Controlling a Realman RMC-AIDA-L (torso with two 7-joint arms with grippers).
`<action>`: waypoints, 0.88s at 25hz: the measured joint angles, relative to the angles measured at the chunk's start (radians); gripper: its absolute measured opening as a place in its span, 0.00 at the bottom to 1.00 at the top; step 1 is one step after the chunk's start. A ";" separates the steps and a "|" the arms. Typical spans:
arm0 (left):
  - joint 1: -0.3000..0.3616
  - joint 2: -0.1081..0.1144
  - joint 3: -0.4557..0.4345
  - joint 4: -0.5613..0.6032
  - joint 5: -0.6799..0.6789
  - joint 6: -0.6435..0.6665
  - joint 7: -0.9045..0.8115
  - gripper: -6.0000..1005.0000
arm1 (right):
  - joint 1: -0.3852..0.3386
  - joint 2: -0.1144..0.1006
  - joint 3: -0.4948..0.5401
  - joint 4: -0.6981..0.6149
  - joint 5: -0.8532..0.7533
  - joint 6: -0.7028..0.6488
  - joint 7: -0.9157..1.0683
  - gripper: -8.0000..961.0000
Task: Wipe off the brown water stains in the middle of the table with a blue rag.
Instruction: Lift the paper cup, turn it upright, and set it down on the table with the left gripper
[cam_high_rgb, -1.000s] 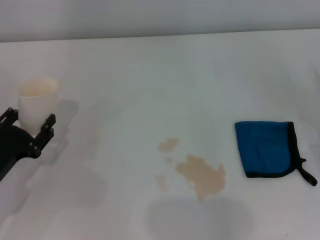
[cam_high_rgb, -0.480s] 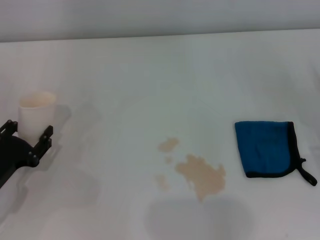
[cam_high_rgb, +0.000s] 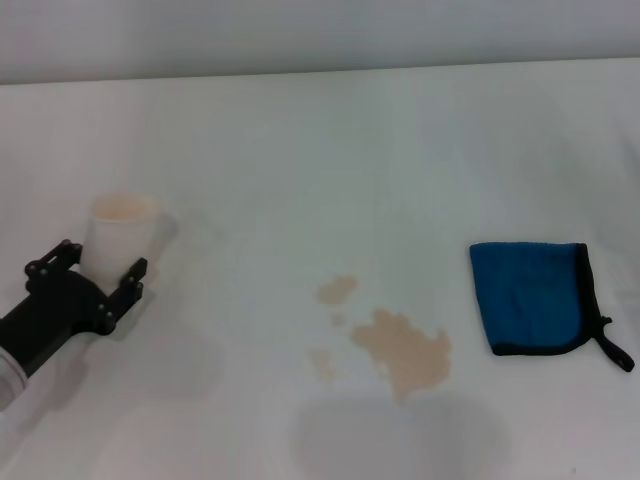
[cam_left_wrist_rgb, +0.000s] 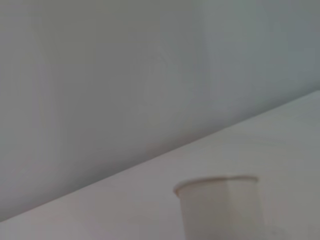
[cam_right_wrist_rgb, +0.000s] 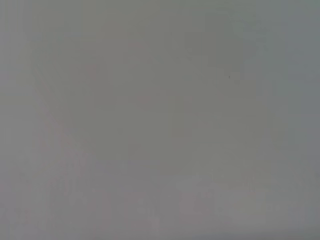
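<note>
Left hand (cam_high_rgb: 97, 270) apparently gripping paper cup (cam_high_rgb: 120, 238), upright

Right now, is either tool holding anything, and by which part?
The left tool grips the white paper cup by its lower sides. The right tool is out of view; the blue rag lies untouched.

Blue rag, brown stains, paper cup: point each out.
blue rag (cam_high_rgb: 528, 296), head view, middle of the cloth.
brown water stains (cam_high_rgb: 402, 350), head view, centre of the largest patch.
paper cup (cam_high_rgb: 118, 240), head view, its side wall.
</note>
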 joint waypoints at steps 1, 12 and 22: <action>-0.009 0.000 0.008 -0.003 0.000 0.010 0.000 0.60 | -0.001 0.000 0.000 0.000 0.000 0.000 0.000 0.90; -0.008 0.000 0.015 -0.004 -0.001 0.033 0.000 0.60 | -0.001 0.000 0.000 0.000 0.000 -0.003 0.000 0.90; -0.003 0.000 0.021 -0.021 -0.001 0.038 0.000 0.59 | 0.003 0.000 0.000 -0.005 0.000 -0.005 0.000 0.90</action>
